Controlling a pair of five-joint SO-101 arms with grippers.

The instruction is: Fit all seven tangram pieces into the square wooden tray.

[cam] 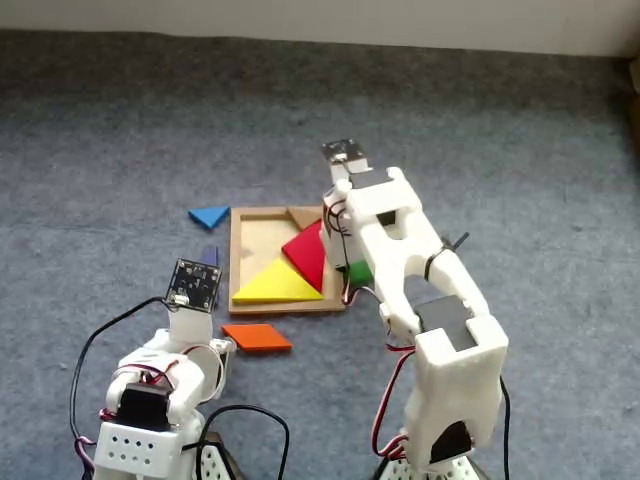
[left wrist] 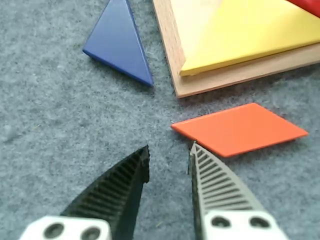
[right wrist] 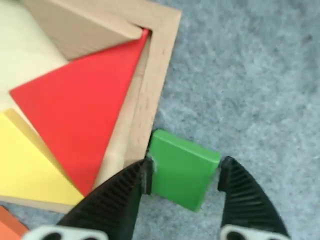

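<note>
The green square (right wrist: 182, 175) is being straddled by the right hand (right wrist: 186, 170), whose fingers are being held apart on either side of the piece. One finger is sitting at its edge, but no firm clamp is being shown. The square is lying on the grey desk (cam: 120, 120), just outside the square wooden tray (right wrist: 161, 65) and touching its outer rim.

Three pieces are being carried in the tray: a red triangle (right wrist: 80, 115), a yellow triangle (cam: 275, 285) and a wood-coloured triangle (right wrist: 75, 25) in the corner. Four are being left on the desk: the green square, an orange parallelogram (left wrist: 240, 129) just beside the tray's near edge, a dark blue triangle (left wrist: 120, 42) near its corner, and a light blue triangle (cam: 209, 215) beyond it.

The left hand (left wrist: 169, 149) is being held low over the desk, slightly open and holding nothing, with one fingertip at the parallelogram's corner.

The step in hand is judged to be the pickup of the green square. For the next move, the fingers are being asked to close squarely on its two sides, and the piece is to be lifted over the rim and turned to suit the gap left beside the red triangle.
</note>
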